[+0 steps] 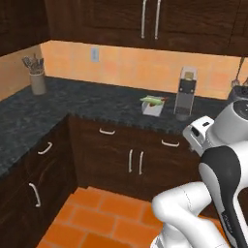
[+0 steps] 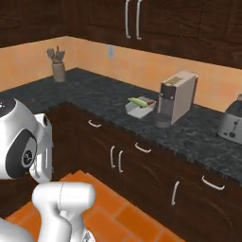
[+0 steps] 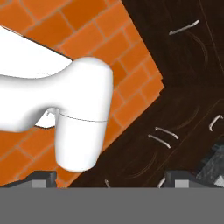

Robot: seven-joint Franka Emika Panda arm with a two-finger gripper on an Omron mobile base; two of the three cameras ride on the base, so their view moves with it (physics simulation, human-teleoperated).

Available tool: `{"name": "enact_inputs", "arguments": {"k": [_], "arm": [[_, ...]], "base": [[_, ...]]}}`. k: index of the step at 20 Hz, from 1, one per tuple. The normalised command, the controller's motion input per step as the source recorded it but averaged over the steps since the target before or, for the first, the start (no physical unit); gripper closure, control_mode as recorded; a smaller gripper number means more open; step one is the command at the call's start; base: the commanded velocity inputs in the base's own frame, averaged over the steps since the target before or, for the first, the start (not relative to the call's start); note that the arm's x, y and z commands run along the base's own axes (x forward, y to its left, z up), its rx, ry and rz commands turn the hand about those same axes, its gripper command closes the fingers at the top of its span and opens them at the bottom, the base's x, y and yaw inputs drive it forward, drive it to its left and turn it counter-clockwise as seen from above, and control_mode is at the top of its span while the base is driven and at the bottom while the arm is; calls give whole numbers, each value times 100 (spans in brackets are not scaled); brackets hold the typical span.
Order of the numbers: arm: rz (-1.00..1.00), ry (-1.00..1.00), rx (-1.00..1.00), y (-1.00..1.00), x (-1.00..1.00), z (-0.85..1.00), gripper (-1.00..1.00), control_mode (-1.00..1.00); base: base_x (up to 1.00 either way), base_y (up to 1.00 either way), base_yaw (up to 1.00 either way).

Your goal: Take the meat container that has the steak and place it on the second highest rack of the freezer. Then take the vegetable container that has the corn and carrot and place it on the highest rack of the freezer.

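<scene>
The vegetable container point(image 1: 153, 106) point(image 2: 140, 108) is a small white tray on the dark counter, just left of the coffee machine. The yellow-green corn point(image 1: 151, 100) point(image 2: 138, 101) lies across it, with a thin orange carrot point(image 2: 150, 101) beside it. My gripper point(image 3: 111, 179) hangs well short of the counter, facing the orange floor tiles and the lower cabinet doors. It is open, with nothing between its fingertips point(image 3: 44, 177). The meat container, the steak, the freezer and its racks are out of view.
A coffee machine point(image 1: 185, 94) point(image 2: 177, 97) stands right of the tray, and a toaster point(image 2: 232, 120) farther right. A utensil holder point(image 1: 37, 77) point(image 2: 58, 68) sits in the far-left corner of the L-shaped counter point(image 1: 72, 104). Dark cabinets line the orange tile floor point(image 1: 97, 213).
</scene>
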Motion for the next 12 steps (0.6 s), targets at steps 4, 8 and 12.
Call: {"name": "enact_inputs", "arguments": {"k": [4,8,12], "arm": [[0,0,0,0,0,0,-100,100],[0,0,0,0,0,0,-100,100],[0,0,0,0,0,0,-100,100]], "base": [[90,69,-75],[93,76,-69],[85,73,-60]]}}
